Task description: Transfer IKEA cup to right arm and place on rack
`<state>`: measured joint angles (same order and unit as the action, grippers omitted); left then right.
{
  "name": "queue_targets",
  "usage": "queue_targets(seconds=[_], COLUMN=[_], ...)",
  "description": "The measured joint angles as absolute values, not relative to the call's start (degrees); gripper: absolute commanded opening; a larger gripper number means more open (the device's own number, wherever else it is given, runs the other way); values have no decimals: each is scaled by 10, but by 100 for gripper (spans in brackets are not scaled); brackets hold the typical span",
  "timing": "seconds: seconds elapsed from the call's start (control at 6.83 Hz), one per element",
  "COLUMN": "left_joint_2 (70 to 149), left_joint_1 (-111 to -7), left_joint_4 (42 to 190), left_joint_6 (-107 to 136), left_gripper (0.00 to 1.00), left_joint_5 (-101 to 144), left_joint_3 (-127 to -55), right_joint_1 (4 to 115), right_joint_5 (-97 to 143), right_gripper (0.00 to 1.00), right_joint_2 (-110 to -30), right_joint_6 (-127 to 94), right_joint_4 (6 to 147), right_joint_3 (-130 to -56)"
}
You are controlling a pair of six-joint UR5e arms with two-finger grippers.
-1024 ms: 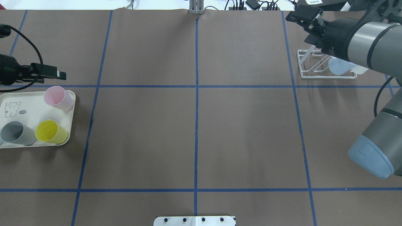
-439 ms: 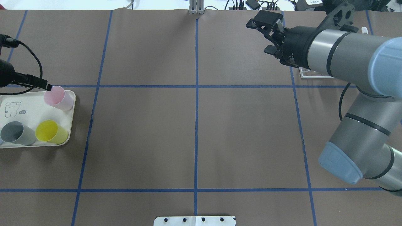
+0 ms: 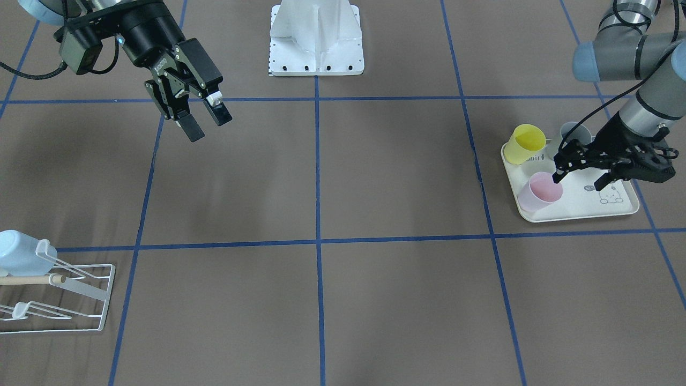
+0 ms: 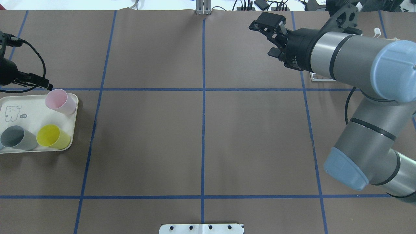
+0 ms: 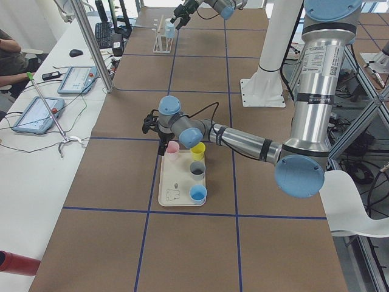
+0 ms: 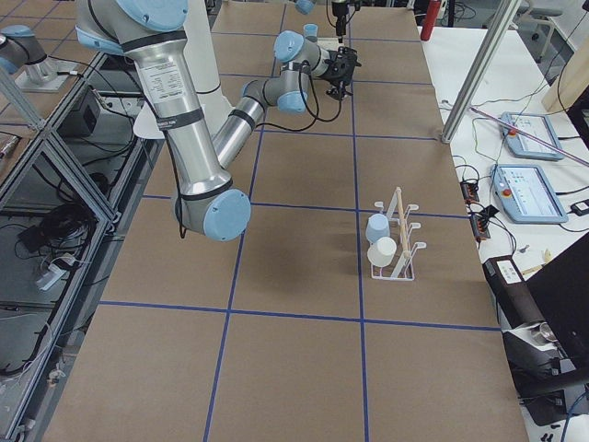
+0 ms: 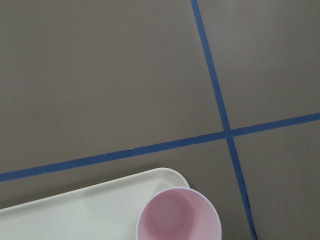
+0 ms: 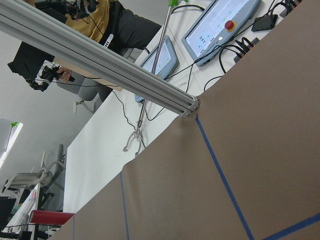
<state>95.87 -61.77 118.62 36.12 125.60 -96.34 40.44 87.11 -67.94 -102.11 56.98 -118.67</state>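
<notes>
Poised at the pink cup (image 3: 541, 192) with the left gripper (image 3: 579, 177) — jaws spread, nothing held, 1 finger just over the rim. Cup upright at the outer corner of the cream tray (image 3: 584, 210), touching no neighbour. Right gripper (image 3: 210, 124) in the air above the desk (image 3: 375, 177), likewise spread and empty, well apart from both the tray and the rack (image 3: 64, 289).

Likely trouble first: a clipped rim on the way down and a tipped cup, given a light, tall shape right beside the tray's lip — then a roll onto the desk. Also risk of a squashed or slipping cup from a pinch on 1 wall too near the top. At the handover, risk of a drop from closing the right gripper on too little free wall, or from letting go with the left too soon.

Around: a yellow cup (image 3: 528, 143) and a grey cup (image 3: 574, 131) close behind on the same tray, plus a blue cup (image 5: 197, 193) at its far end, crowding any approach from that side. On the rack, 2 cups already hung, a pale blue cup (image 3: 21, 258) and a white cup (image 6: 382, 251), so fewer free prongs to aim for.
</notes>
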Motion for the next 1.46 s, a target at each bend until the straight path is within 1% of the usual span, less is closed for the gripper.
queue_targets(seconds=[0.44, 0.59, 1.46], left_joint_2=[973, 973, 965], left_joint_1=[-616, -616, -613], left_joint_4=[1246, 1261, 1267], left_joint_6=[365, 367, 368], left_gripper=[100, 100, 100], left_joint_5=[1256, 1256, 1257], left_joint_3=[-892, -881, -903], right_joint_1=[399, 399, 401], right_joint_5=[862, 861, 862], right_gripper=[100, 100, 100], right_joint_2=[-677, -677, -678], right_joint_6=[-1020, -1019, -1014], right_joint_4=[570, 570, 569], right_joint_3=[-1179, -1179, -1182])
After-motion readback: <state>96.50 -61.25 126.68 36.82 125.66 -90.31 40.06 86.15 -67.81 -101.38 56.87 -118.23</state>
